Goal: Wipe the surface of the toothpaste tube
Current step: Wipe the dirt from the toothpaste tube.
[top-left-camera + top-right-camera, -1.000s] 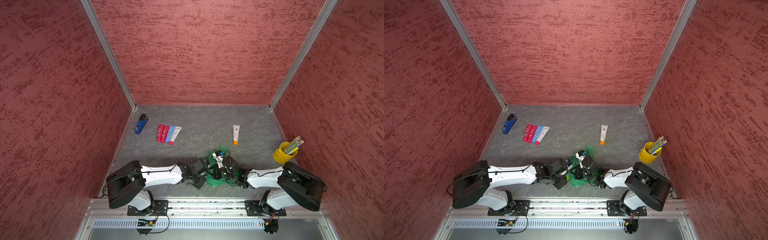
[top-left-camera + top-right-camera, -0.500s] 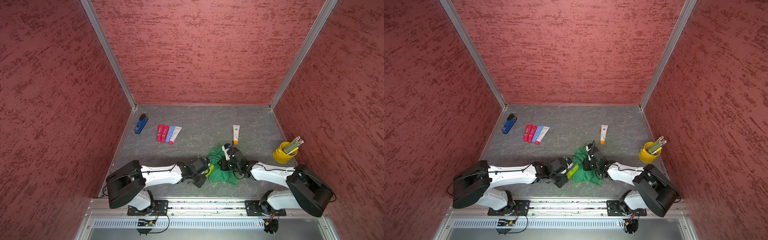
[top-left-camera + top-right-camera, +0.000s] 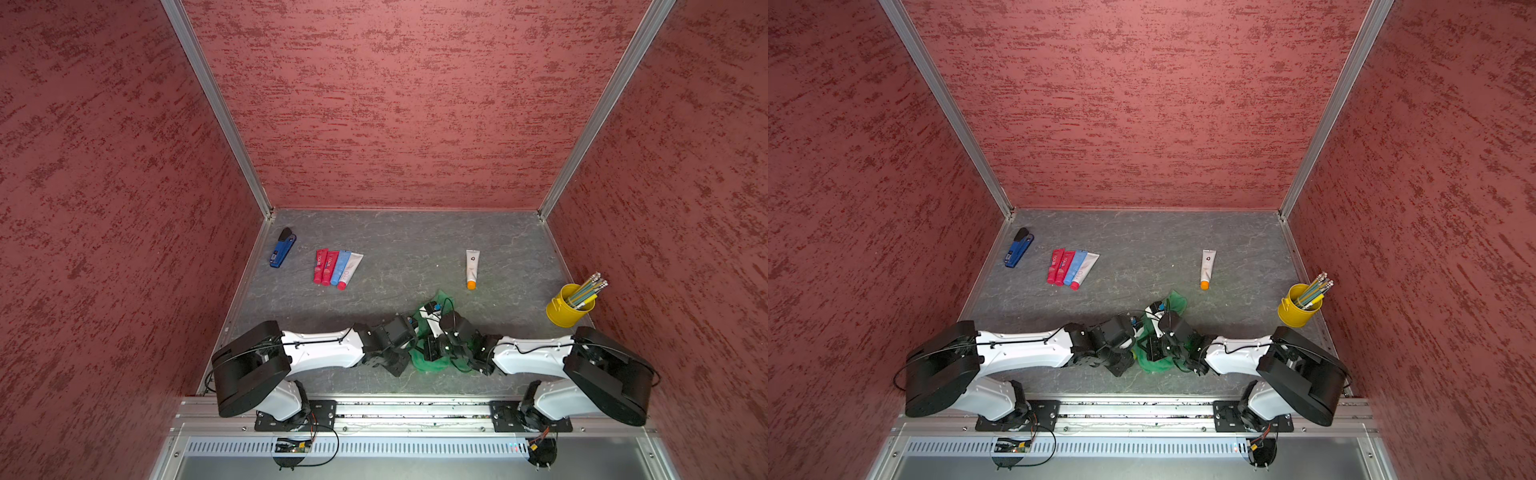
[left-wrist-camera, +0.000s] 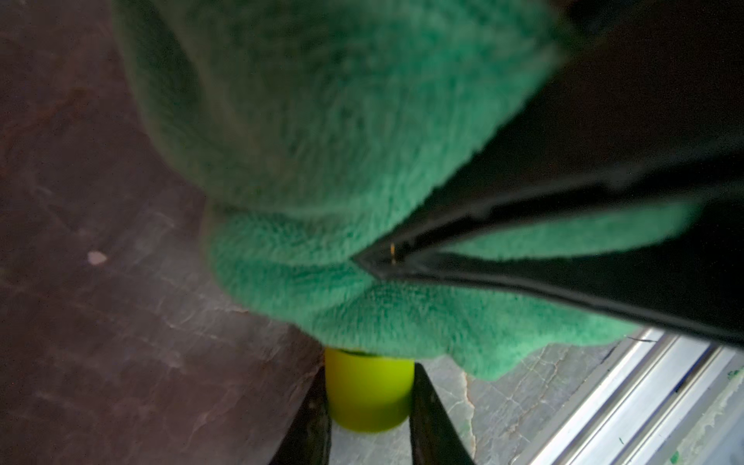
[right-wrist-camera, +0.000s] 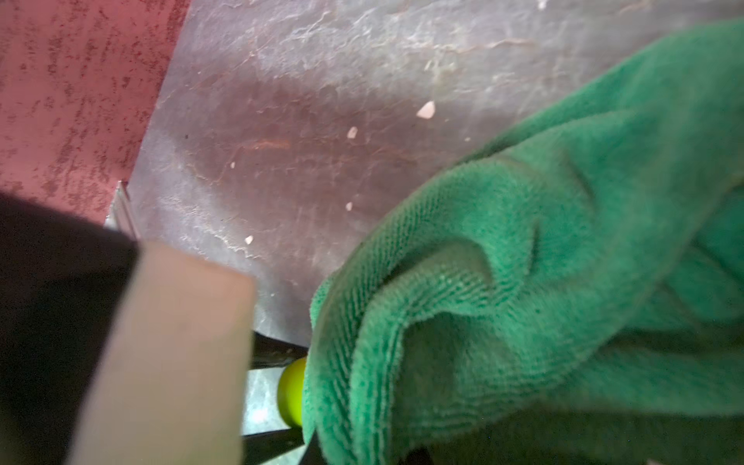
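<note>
Grips the tube at its lime end in the narrow left pincer, front-centre on the worktop. Pinches the cloth tight in the right pincer; drags it back over the tube after a sweep away. Looks like another wiping pass.

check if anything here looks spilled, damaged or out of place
Nothing spilled or tipped. Only oddity: small pale flecks scattered on the grey tabletop beside the green cloth, like chips or crumbs. The toothpaste tube is mostly hidden under the cloth, so its condition can't be judged.
</note>
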`<action>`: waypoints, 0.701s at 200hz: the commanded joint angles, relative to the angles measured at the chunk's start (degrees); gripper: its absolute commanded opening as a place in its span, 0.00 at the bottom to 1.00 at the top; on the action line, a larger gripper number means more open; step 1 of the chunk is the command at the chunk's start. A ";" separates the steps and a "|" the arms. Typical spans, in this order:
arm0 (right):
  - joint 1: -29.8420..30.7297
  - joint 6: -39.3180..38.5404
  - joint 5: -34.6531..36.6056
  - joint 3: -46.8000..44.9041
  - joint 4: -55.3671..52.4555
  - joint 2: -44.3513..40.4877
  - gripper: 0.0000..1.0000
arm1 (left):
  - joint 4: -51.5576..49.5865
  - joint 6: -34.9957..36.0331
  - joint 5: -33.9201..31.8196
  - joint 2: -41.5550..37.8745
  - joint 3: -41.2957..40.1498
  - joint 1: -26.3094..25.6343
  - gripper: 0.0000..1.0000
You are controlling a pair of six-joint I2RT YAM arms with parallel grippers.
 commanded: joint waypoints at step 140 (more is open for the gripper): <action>-17.29 -8.71 7.21 3.57 -16.03 2.97 0.00 | 2.87 0.15 -0.90 -0.08 -0.15 0.37 0.00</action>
